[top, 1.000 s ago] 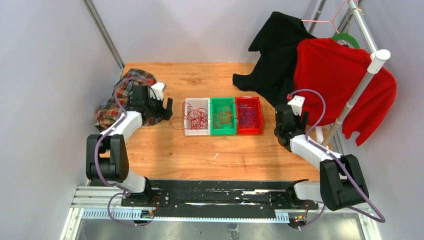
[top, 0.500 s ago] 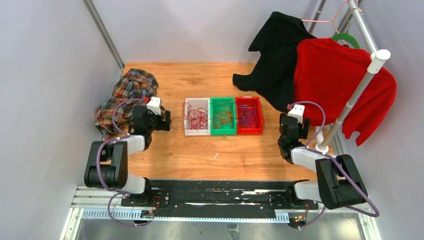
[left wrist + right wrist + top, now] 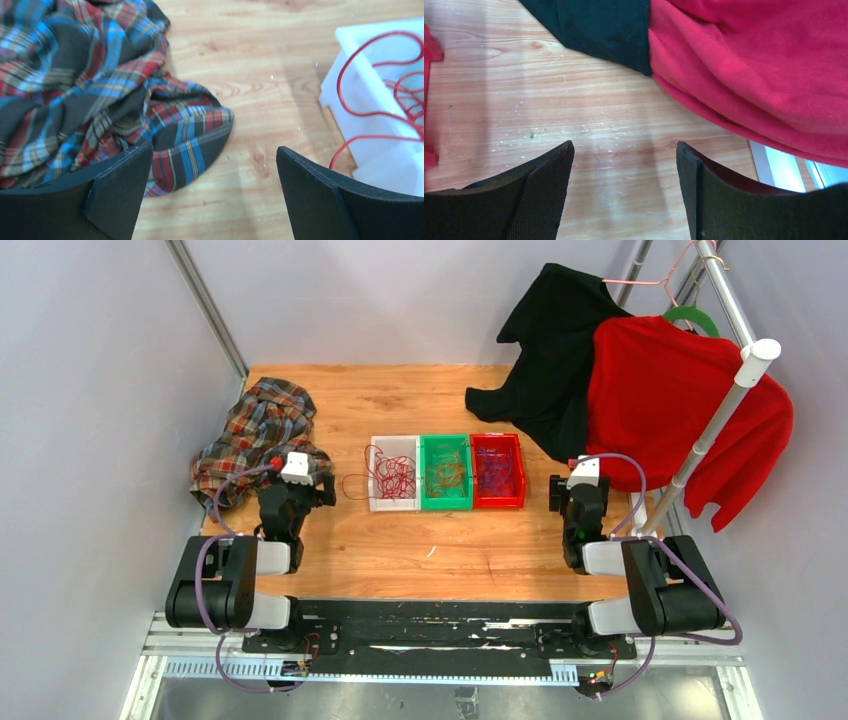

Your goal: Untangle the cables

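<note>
Red cables (image 3: 393,476) lie coiled in a white bin (image 3: 393,442), with one loop hanging over its left wall onto the table; they also show in the left wrist view (image 3: 380,100). Orange-yellow cables (image 3: 446,474) lie in the green bin (image 3: 446,441). Purple cables (image 3: 494,470) lie in the red bin (image 3: 497,439). My left gripper (image 3: 303,494) is open and empty, left of the white bin (image 3: 360,75). My right gripper (image 3: 575,492) is open and empty, right of the red bin, over bare wood.
A plaid shirt (image 3: 255,430) lies crumpled at the left, its edge near my left fingers (image 3: 185,145). A black garment (image 3: 555,350) and a red sweater (image 3: 680,400) hang on a rack at the right; both show in the right wrist view (image 3: 749,60).
Both arms have drawn back toward the near edge. The left gripper is still by the plaid shirt. The right gripper has stayed beside the red bin. The cables have not moved.
</note>
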{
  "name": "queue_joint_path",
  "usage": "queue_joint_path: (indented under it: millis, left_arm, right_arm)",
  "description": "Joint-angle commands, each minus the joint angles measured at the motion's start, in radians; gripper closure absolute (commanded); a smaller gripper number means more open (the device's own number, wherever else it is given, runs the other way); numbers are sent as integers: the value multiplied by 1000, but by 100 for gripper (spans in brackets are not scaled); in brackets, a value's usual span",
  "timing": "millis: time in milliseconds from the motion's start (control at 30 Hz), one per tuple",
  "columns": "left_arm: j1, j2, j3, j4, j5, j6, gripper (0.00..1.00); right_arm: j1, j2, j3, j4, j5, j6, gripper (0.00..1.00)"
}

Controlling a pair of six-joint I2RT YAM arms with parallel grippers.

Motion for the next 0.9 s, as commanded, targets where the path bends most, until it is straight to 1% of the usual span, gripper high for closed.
queue_joint_path:
  millis: [0, 100, 167, 267, 367, 667, 867]
  left_arm:
    - [3, -24, -24, 103, -37, -7, 2]
    - [3, -6, -81, 245, 9, 9, 2]
    - [3, -8, -60, 208, 16, 11, 2]
    - [3, -6, 30, 30, 40, 19, 2]
    - [3, -4, 20, 60, 35, 17, 2]
    - [3, -5, 21, 55, 34, 18, 2]
    - [3, -5, 21, 55, 34, 18, 2]
  right_arm:
    - [-35, 24, 23, 56, -53, 2, 25]
    - [-34, 17, 9, 78, -48, 1, 25]
    - [-34, 23, 16, 72, -54, 0, 25]
    - [-34, 22, 16, 69, -56, 0, 25]
    - [-35, 22, 16, 70, -56, 0, 25]
    - [-36, 26, 20, 64, -60, 1, 25]
    - [-57, 23, 28, 44, -106, 7, 25]
